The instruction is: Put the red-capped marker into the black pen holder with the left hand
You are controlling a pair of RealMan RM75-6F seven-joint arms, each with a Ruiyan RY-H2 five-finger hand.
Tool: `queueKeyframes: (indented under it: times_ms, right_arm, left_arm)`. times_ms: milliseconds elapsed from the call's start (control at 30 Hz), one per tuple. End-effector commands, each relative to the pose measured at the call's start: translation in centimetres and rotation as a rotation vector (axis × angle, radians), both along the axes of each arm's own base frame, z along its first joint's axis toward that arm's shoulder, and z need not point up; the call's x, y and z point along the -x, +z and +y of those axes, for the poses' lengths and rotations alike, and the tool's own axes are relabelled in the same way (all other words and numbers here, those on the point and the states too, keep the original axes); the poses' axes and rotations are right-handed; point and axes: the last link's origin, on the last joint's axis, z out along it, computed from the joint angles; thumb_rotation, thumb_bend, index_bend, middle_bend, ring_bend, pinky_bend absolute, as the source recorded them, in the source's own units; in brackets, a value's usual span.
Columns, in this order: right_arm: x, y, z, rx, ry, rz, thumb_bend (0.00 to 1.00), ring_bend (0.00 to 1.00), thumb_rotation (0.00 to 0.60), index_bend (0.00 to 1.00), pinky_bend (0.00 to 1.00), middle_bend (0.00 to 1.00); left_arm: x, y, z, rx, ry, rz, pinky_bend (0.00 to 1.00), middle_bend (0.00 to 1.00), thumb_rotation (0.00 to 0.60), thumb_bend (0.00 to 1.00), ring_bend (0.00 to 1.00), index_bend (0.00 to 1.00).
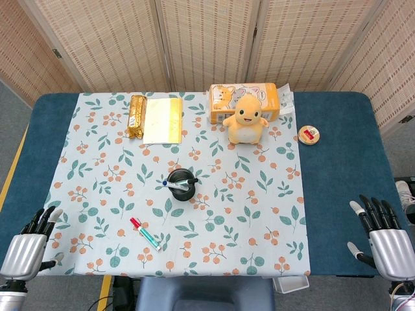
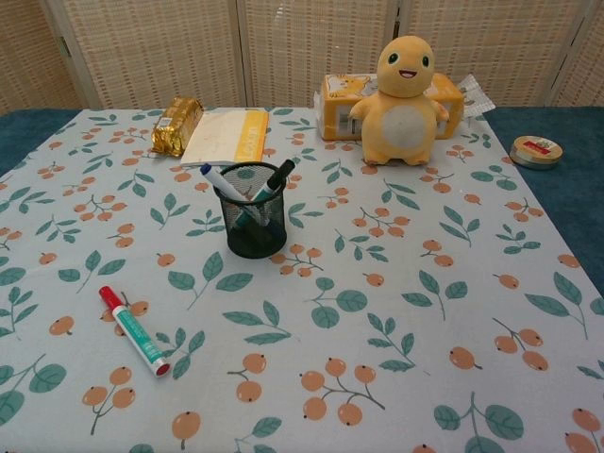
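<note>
Meanwhile, red-capped marker point(image 1: 144, 233) lies well apart from left hand point(image 1: 27, 246) fingers point(image 1: 44, 219).

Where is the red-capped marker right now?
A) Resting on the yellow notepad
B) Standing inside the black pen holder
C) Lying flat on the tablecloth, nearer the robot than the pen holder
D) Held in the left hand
C: the red-capped marker lies flat on the tablecloth, apart from the black pen holder and nearer the robot, while the left hand is at the table's near edge holding nothing.
</note>
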Motion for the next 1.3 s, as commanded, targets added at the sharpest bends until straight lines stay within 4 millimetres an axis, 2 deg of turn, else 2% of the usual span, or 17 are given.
queueKeyframes:
  times_ms: [33, 433, 567, 633, 667, 733, 767, 800, 900, 967, 1033, 1167, 1300]
  right_arm:
    - [0.0, 0.2, 0.1, 0.011, -0.002, -0.003, 0.19, 0.0, 0.6, 0.1, 0.0, 0.04]
    - [0.1, 0.0, 0.1, 0.01, -0.017, 0.008, 0.19, 0.0, 0.6, 0.1, 0.0, 0.04]
    - [0.0, -0.4, -0.1, 0.003, -0.018, 0.014, 0.19, 0.0, 0.6, 0.1, 0.0, 0.04]
    - [0.0, -0.6, -0.3, -0.003, -0.021, 0.019, 0.19, 0.0, 0.6, 0.1, 0.0, 0.04]
    - [0.0, -0.7, -0.4, -0.006, -0.024, 0.022, 0.19, 0.0, 0.6, 0.1, 0.0, 0.04]
    - [0.1, -0.7, -0.6, -0.009, -0.027, 0.021, 0.19, 0.0, 0.6, 0.1, 0.0, 0.04]
    - [0.1, -0.7, -0.7, -0.009, -0.028, 0.022, 0.19, 0.0, 0.6, 0.1, 0.0, 0.04]
    - [0.1, -0.7, -0.8, -0.009, -0.03, 0.022, 0.19, 0.0, 0.6, 0.1, 0.0, 0.04]
    - [0.3, -0.6, -1.0, -0.009, -0.035, 0.019, 0.19, 0.0, 0.6, 0.1, 0.0, 0.04]
    - [0.3, -0.7, -1.2, -0.012, -0.037, 0.019, 0.19, 0.0, 0.6, 0.1, 0.0, 0.03]
    - [0.4, -0.8, -1.3, -0.017, -0.039, 0.021, 0.19, 0.0, 0.6, 0.1, 0.0, 0.03]
    - [0.4, -1.0, -1.6, -0.03, -0.043, 0.028, 0.19, 0.0, 0.6, 0.1, 0.0, 0.03]
    - [0.4, -1.2, -1.7, -0.042, -0.043, 0.032, 0.19, 0.0, 0.6, 0.1, 0.0, 0.03]
  left_arm:
    - [0.1, -0.2, 0.2, 0.008, 0.001, 0.002, 0.31, 0.08, 0.6, 0.11, 0.05, 0.0]
    - [-0.4, 0.0, 0.2, 0.016, -0.039, -0.003, 0.31, 0.09, 0.6, 0.11, 0.05, 0.0]
    - [-0.8, 0.5, 0.6, 0.019, -0.101, 0.004, 0.31, 0.24, 0.6, 0.11, 0.09, 0.0]
    - [-1.0, 0.9, 1.2, 0.016, -0.137, -0.003, 0.32, 0.38, 0.6, 0.11, 0.19, 0.0]
    - [-1.3, 1.2, 1.7, 0.012, -0.168, -0.011, 0.35, 0.48, 0.6, 0.11, 0.28, 0.0]
    - [-1.7, 1.5, 2.4, 0.006, -0.23, -0.029, 0.52, 0.69, 0.6, 0.11, 0.52, 0.02]
    - [-1.9, 1.6, 2.8, 0.004, -0.254, -0.052, 0.6, 0.76, 0.6, 0.11, 0.6, 0.04]
    - [-2.1, 1.7, 3.3, 0.002, -0.286, -0.084, 0.73, 0.86, 0.6, 0.11, 0.73, 0.09]
    - [-2.6, 1.8, 4.3, 0.006, -0.357, -0.159, 0.92, 0.99, 0.6, 0.11, 0.91, 0.25]
    - [-2.8, 1.5, 4.7, 0.068, -0.385, -0.225, 0.98, 1.0, 0.6, 0.11, 0.96, 0.36]
    - [-3.0, 1.3, 5.0, 0.141, -0.397, -0.269, 0.99, 1.0, 0.6, 0.11, 0.97, 0.43]
    - [-3.5, 1.2, 6.3, 0.243, -0.444, -0.273, 0.99, 1.0, 0.6, 0.11, 0.98, 0.5]
    - [-4.5, 0.5, 7.4, 0.318, -0.47, -0.28, 0.99, 1.0, 0.6, 0.11, 0.98, 0.54]
